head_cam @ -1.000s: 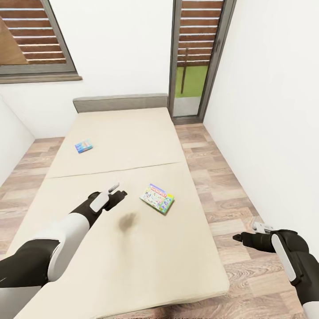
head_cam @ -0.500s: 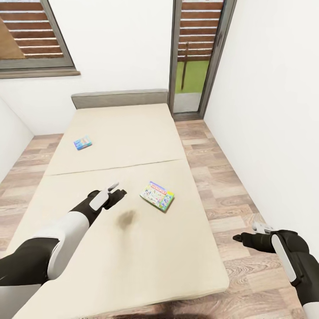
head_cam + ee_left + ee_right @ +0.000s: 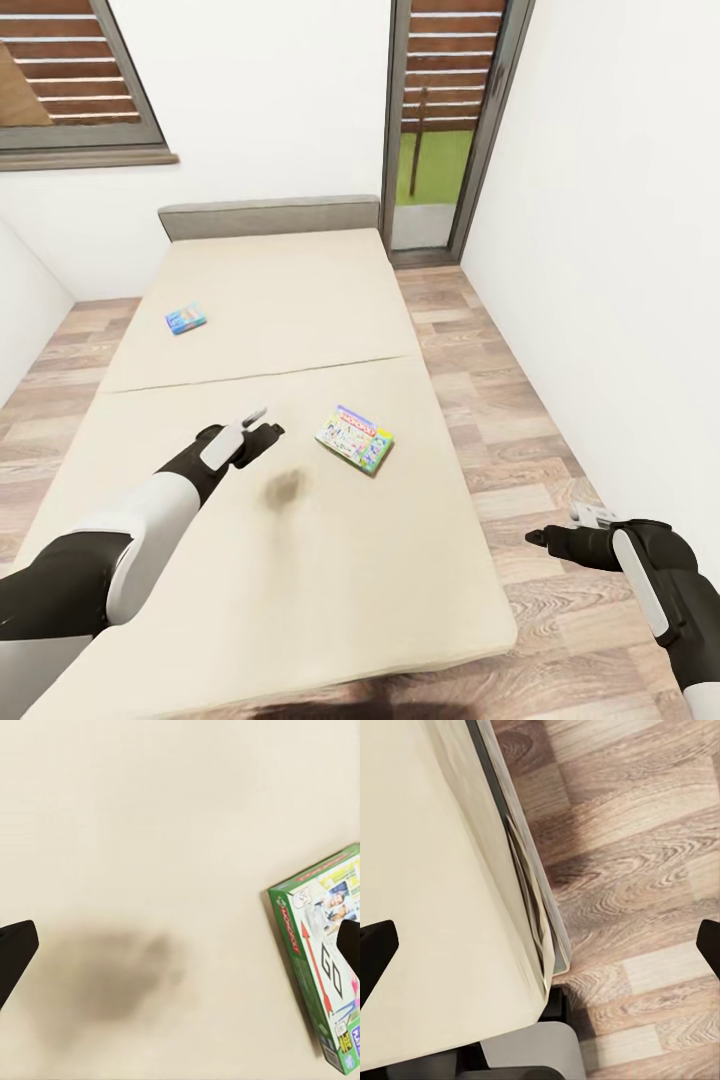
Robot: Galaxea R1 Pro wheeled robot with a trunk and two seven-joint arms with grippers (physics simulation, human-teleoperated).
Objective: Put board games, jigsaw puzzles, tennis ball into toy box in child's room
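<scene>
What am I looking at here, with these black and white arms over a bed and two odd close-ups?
It is a simulated robot with two arms. The wide picture comes from a camera on its head; each close-up comes from a camera near one gripper. The left gripper hovers open and empty over the beige bed. Beside it lies a green-edged MONOPOLY box, also in the left wrist close-up. A small blue game box lies farther up the bed. The right gripper hangs open above the wood floor, holding nothing.
</scene>
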